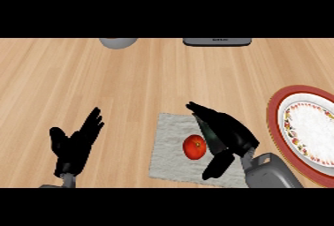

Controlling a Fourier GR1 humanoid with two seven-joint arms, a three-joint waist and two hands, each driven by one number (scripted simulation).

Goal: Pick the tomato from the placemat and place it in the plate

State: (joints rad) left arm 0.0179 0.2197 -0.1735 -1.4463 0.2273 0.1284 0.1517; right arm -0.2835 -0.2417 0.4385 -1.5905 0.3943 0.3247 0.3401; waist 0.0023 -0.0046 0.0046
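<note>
A red tomato (194, 146) lies on a pale grey placemat (171, 150) near the counter's front. My right hand (228, 132) is right beside it on the right, open, fingers stretched over the mat's far edge and thumb below the tomato; the tomato sits in the gap between them, and I cannot tell if it is touched. A white plate (306, 132) with a red rim and flowered border lies at the right edge, partly cut off. My left hand (75, 145) rests open at the lower left, fingers up.
A grey round object (118, 42) and a dark flat object (217, 41) sit at the counter's far edge, both cut off by the view. Bare wooden counter lies between them and the placemat.
</note>
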